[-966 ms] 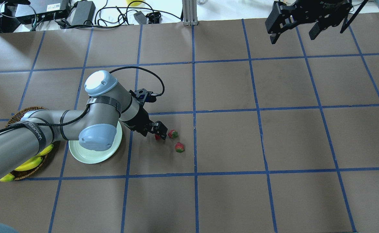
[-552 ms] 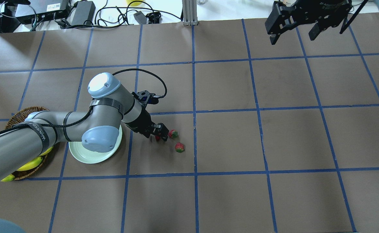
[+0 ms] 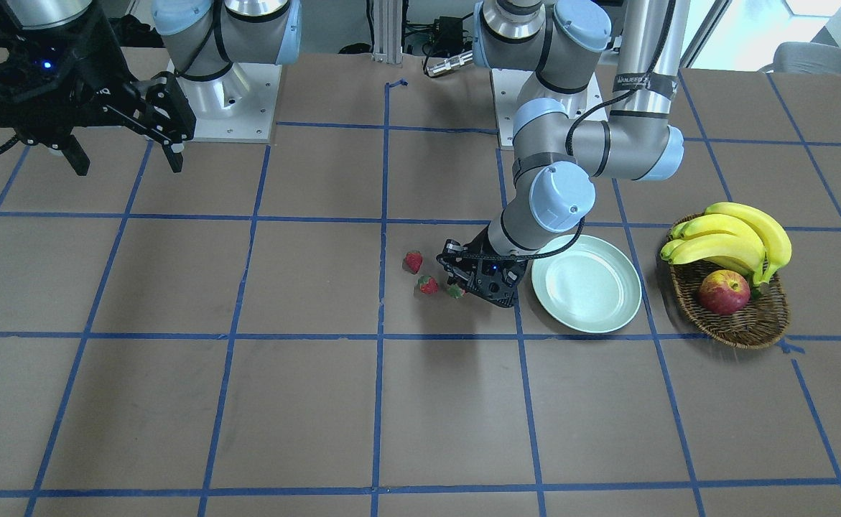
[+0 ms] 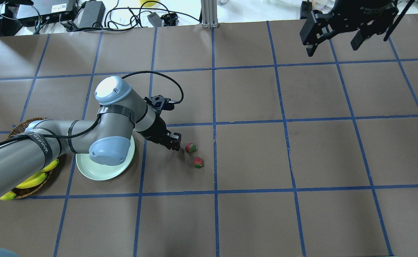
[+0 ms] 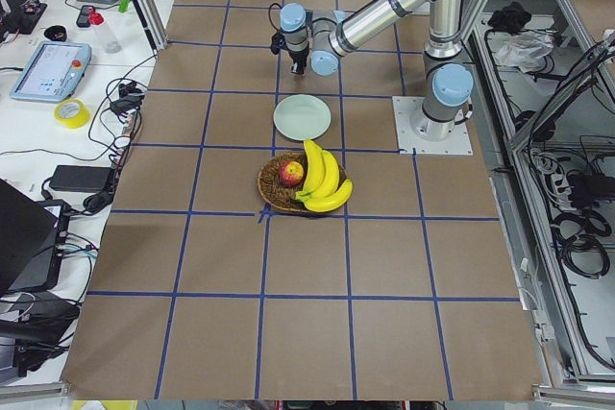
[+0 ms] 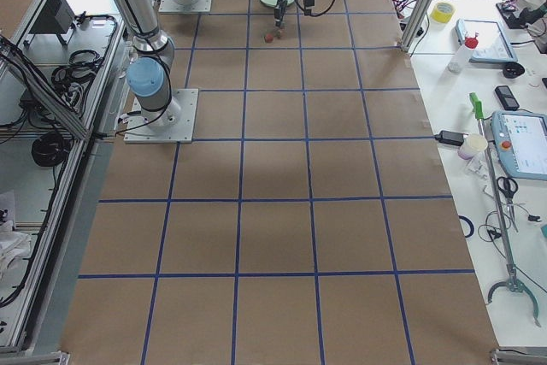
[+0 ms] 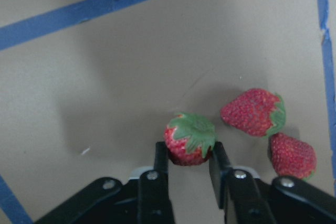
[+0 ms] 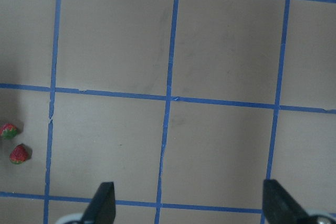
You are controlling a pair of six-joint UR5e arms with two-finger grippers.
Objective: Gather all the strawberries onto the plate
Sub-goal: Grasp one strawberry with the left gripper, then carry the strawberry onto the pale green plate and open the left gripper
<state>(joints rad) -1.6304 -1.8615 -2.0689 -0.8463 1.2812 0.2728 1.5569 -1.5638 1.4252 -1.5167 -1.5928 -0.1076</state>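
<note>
Grasp looks secured: left hand (image 7: 189, 153) is clenched on small red green-capped strawberry (image 7: 190, 136) and has barely shifted since a second ago. Second strawberry (image 4: 191, 147) and third strawberry (image 4: 198, 162) sit mid-frame on brown table (image 4: 251, 157). Round pale mint-green plate (image 4: 101, 171), lower left, holds none. Right hand (image 4: 332, 48) hangs released, upper right.

One small red, green-capped strawberry (image 7: 189, 141) is clamped in the left pincer (image 7: 190, 153) near the surface's middle, two more strawberries (image 7: 253, 112) (image 7: 292, 155) lie on their sides close together just beside it, and the round, pale green plate (image 3: 587, 287) sits flat nearby, toward the left edge.
</note>
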